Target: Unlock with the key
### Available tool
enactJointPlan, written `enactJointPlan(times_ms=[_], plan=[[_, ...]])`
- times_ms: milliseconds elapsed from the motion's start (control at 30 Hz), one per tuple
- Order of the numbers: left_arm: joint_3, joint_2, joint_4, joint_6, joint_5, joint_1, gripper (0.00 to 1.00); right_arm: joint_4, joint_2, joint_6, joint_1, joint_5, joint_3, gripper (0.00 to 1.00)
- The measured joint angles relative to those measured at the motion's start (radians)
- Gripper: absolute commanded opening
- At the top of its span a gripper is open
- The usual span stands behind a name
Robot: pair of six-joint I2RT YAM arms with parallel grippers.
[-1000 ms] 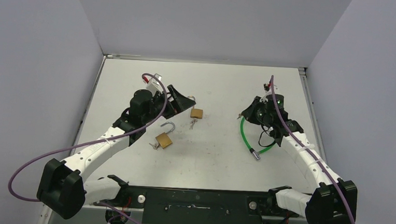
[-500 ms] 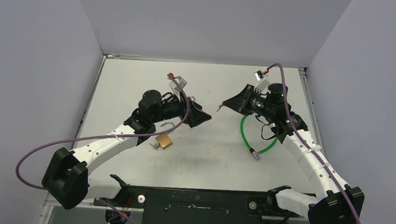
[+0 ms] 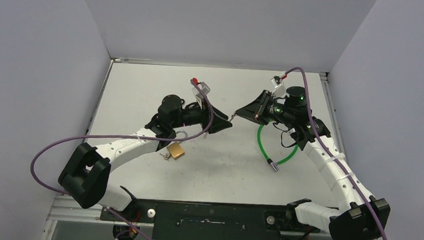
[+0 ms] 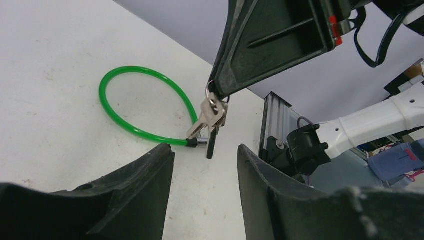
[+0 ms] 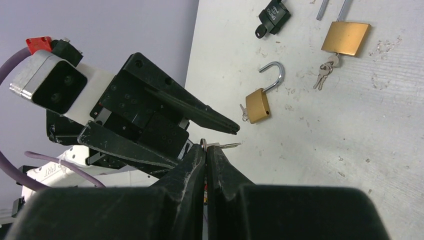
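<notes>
On the near-left part of the white worktop [image 3: 223, 176], a brass padlock with its shackle swung open [image 3: 175, 150] lies flat, a small key at its base. Further in, the left hand [image 3: 226, 123] is held off the surface, fingers spread, gripping nothing. Just beyond its tips, the right hand [image 3: 236, 115] is pressed together on a bunch of small silver keys [image 4: 212, 112], which hangs clear of the surface. A green cable loop [image 3: 258, 137] lies beneath the right arm.

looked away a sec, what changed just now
Both arms swung inward: the left gripper, jaws open, and the right gripper, shut on the key bunch and now off the green cable lock, nearly meet tip to tip. Unmoved: open brass padlock, cable lock.
</notes>
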Motion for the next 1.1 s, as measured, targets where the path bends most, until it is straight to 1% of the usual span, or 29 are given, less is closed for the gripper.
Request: enactJointPlan(times_ms=[67, 133, 367, 433, 467, 500, 633, 667, 700, 767, 800, 833, 900, 933, 1033, 1100], plan=[[0.006, 0.002, 0.013, 0.000, 0.001, -0.006, 0.43, -0.007, 0.001, 0.011, 0.003, 0.000, 0.000, 0.00], [0.012, 0.003, 0.023, 0.000, 0.002, -0.011, 0.38, -0.011, 0.001, 0.022, 0.003, 0.000, 0.000, 0.00], [0.032, 0.019, 0.029, 0.016, -0.003, -0.017, 0.10, -0.015, 0.002, 0.045, 0.003, 0.000, 0.000, 0.00], [0.036, 0.023, 0.023, 0.028, -0.006, -0.019, 0.06, -0.016, 0.002, 0.051, 0.003, 0.000, 0.000, 0.00], [0.039, 0.023, 0.017, 0.032, -0.008, -0.021, 0.01, -0.017, 0.002, 0.054, 0.003, 0.000, 0.000, 0.00], [0.041, 0.023, 0.014, 0.035, -0.008, -0.023, 0.00, -0.019, 0.002, 0.055, 0.003, 0.000, 0.000, 0.00], [0.045, 0.023, -0.001, 0.055, -0.015, -0.027, 0.00, -0.023, 0.002, 0.062, 0.003, 0.002, 0.000, 0.00], [0.045, 0.023, -0.004, 0.058, -0.018, -0.027, 0.00, -0.025, 0.002, 0.063, 0.003, 0.003, 0.000, 0.04], [0.045, 0.023, -0.005, 0.060, -0.019, -0.027, 0.00, -0.027, 0.002, 0.065, 0.003, 0.005, 0.000, 0.14], [0.045, 0.023, -0.013, 0.069, -0.019, -0.028, 0.00, -0.031, 0.002, 0.067, 0.003, 0.008, 0.000, 0.45], [0.045, 0.023, -0.023, 0.075, -0.019, -0.028, 0.00, -0.034, 0.002, 0.067, 0.003, 0.010, 0.000, 0.56], [0.045, 0.023, -0.033, 0.080, -0.018, -0.028, 0.00, -0.037, 0.002, 0.057, 0.003, 0.013, 0.000, 0.63], [0.047, 0.022, -0.062, 0.089, -0.010, -0.028, 0.00, -0.047, 0.002, 0.021, 0.003, 0.026, 0.002, 0.70], [0.048, 0.022, -0.078, 0.094, -0.003, -0.028, 0.00, -0.051, 0.002, -0.004, 0.003, 0.031, 0.003, 0.71], [0.063, 0.019, -0.150, 0.116, 0.036, -0.028, 0.00, -0.050, 0.002, -0.098, 0.003, 0.030, 0.005, 0.69], [0.081, 0.013, -0.211, 0.142, 0.071, -0.028, 0.00, -0.039, 0.002, -0.179, 0.003, -0.013, 0.005, 0.65]])
